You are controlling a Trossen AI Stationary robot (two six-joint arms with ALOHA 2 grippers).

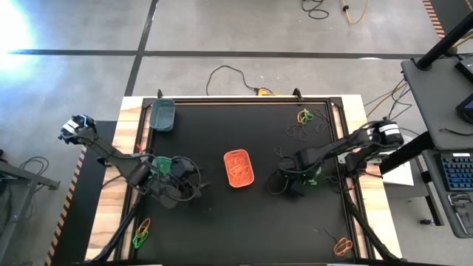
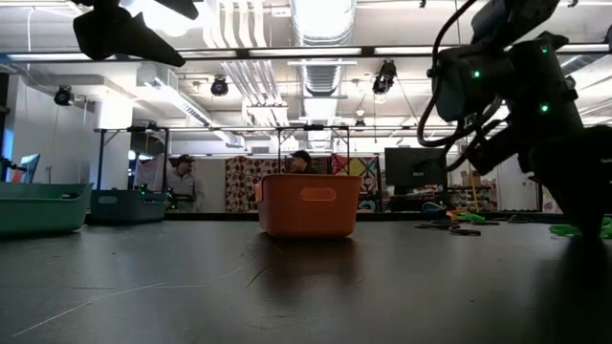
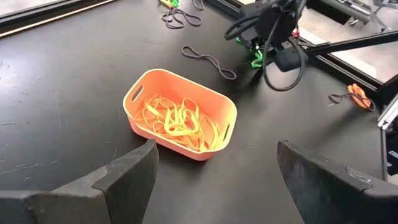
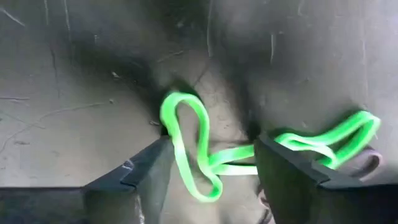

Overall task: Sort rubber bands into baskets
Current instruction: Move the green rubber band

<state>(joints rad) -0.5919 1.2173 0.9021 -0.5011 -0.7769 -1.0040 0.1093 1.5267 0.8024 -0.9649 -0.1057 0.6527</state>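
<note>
The orange basket stands mid-table and holds yellowish rubber bands. The dark grey-teal basket sits at the far left. The light teal-green basket shows partly under my left arm. My left gripper hangs open above the table, left of the orange basket, with nothing in it. My right gripper stands open to the right of the orange basket, pointing down at the table. A bright green rubber band lies looped between its fingers. A dark band lies beside it. My right gripper comes from above, pointing down, its fingers standing on either side of the green band's loop. The band lies flat and slack on the table. Whether the fingers touch it, I cannot tell.
Loose bands lie in a pile at the far right. More lie at the near left and near right, and a dark band lies beyond the orange basket. Cables run along the table's edges. Two people show in the room behind.
</note>
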